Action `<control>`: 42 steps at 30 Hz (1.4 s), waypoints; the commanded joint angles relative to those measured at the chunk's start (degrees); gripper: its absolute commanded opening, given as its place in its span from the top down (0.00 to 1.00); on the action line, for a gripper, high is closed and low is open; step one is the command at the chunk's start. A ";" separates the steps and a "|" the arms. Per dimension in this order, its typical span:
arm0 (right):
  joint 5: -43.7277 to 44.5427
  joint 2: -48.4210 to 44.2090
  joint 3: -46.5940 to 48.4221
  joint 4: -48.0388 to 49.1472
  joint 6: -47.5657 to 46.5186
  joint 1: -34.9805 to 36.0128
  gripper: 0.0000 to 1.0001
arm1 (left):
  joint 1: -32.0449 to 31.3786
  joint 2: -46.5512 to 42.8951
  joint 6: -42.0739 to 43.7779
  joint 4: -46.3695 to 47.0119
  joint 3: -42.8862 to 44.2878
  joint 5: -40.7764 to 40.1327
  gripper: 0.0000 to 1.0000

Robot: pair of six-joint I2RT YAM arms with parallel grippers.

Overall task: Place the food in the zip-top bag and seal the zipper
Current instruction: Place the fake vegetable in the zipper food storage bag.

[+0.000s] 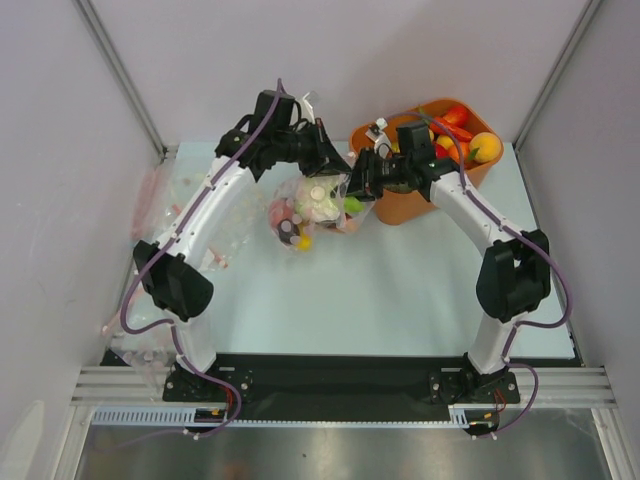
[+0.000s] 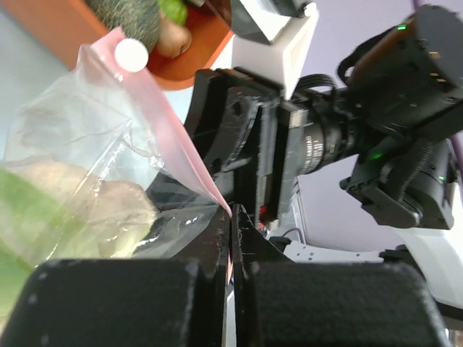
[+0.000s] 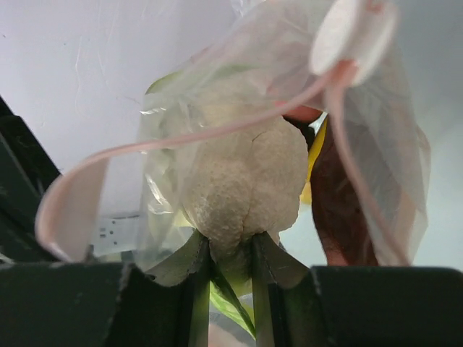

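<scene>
- My left gripper (image 2: 231,225) has its fingers pressed flat together, pinching one end of the pale-pink zipper strip (image 2: 170,126) on the transparent crinkly zip-top bag (image 2: 79,137).
- My right gripper (image 3: 230,253) faces it from the other side. Its fingers are closed on the stem end of a white bumpy cauliflower-like toy (image 3: 242,181) inside the bag.
- On the right wrist camera the zipper strip bows out in an open loop, so I read the mouth as unsealed there.
- A white round slider tab (image 2: 132,54) sits on the strip, well up from my left fingers.
- From the top camera, the bag lies between the two grippers on the pale table (image 1: 350,290), just beside the rigid orange plastic tub (image 1: 405,208).
- Inside the bag I see small glossy toy pieces (image 1: 290,225) in pink, yellow, green and white, bunched together.
- Red and orange-yellow toy food (image 1: 470,140) lies in the tub.
</scene>
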 commanded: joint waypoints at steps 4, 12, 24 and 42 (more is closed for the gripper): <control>6.28 1.07 5.61 -6.37 -3.36 4.38 0.71 | -1.39 -3.21 -7.14 8.14 -3.74 4.97 1.00; 11.60 -2.16 2.99 -6.71 -1.97 0.62 0.66 | -1.83 -7.33 -18.60 15.88 -3.74 7.01 1.00; 12.91 -8.67 6.93 -7.75 -1.35 -5.28 0.27 | 0.01 -8.83 -11.23 12.56 -8.58 3.15 1.00; 22.92 -8.41 14.32 -15.14 -5.22 -13.80 0.36 | 4.14 -9.00 0.91 -2.57 2.85 -3.87 1.00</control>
